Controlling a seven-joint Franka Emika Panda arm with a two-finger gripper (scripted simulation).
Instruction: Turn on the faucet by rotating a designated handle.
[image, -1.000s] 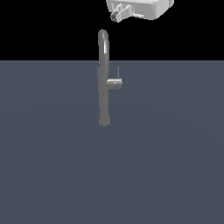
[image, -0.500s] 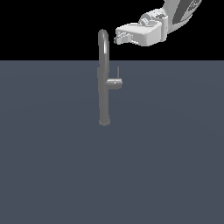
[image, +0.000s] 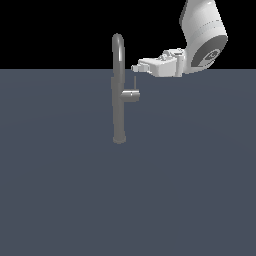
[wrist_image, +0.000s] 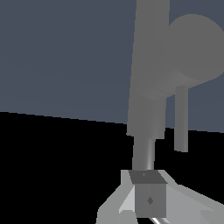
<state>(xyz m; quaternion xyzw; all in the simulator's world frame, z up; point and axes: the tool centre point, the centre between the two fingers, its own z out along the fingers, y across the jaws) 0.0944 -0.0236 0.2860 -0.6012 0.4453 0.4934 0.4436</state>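
Since a moment ago the gripper (image: 135, 68) has swung down from the upper right of the exterior view to just above the handle. Left to right there: the grey faucet (image: 119, 90) stands upright on the slate bench (image: 60, 190); its handle (image: 131, 95) juts toward the exterior view's right, thin lever (image: 135, 81) pointing up; then the white arm (image: 202, 35) reaches in nearly level, wrist bent. Whether the fingers (image: 134, 67) are spread or pressed together cannot be told. Risk: they may slide past the slim lever or strike the column.
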